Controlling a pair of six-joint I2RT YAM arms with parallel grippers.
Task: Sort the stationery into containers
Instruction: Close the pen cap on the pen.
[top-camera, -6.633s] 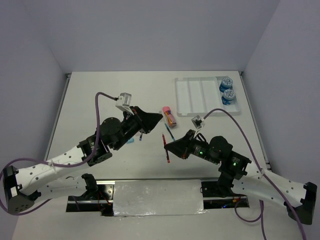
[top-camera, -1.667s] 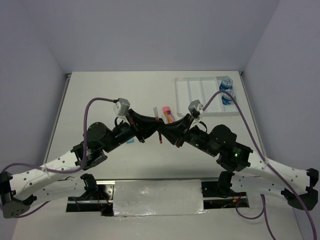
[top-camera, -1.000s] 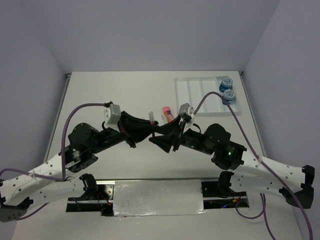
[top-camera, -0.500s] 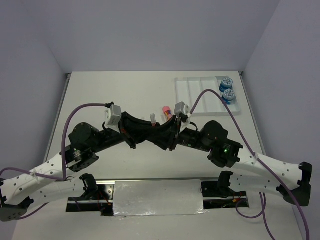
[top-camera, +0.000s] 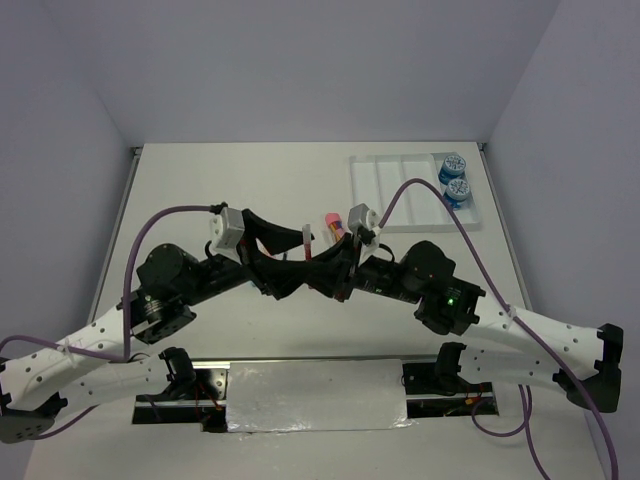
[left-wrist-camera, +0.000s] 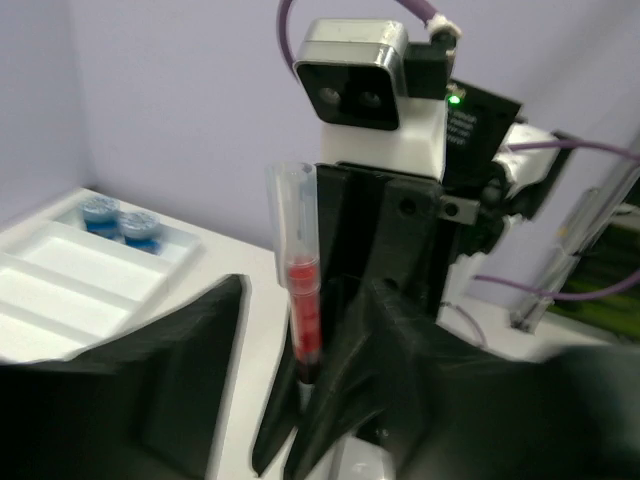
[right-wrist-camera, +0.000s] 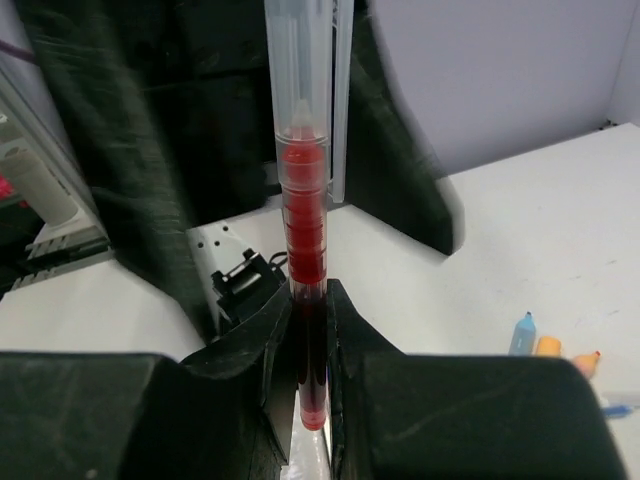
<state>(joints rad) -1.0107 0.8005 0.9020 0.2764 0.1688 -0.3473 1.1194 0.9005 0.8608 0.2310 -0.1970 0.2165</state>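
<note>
Table (top-camera: 200, 190) white, walls (top-camera: 320, 70) lilac — tray (top-camera: 385, 190) far-right

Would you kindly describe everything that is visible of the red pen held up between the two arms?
The red pen with a clear plastic barrel stands roughly upright in both wrist views, lifted off the table. Its upper part is a transparent tube. Below that comes a ribbed bright-red section that darkens toward the lower end. The right gripper has its jaws shut on that lower end, one on each side. Nothing else visibly touches it.

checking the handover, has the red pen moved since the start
Yes: the red pen moved up the view, from below the pink marker to just left of it.
</note>
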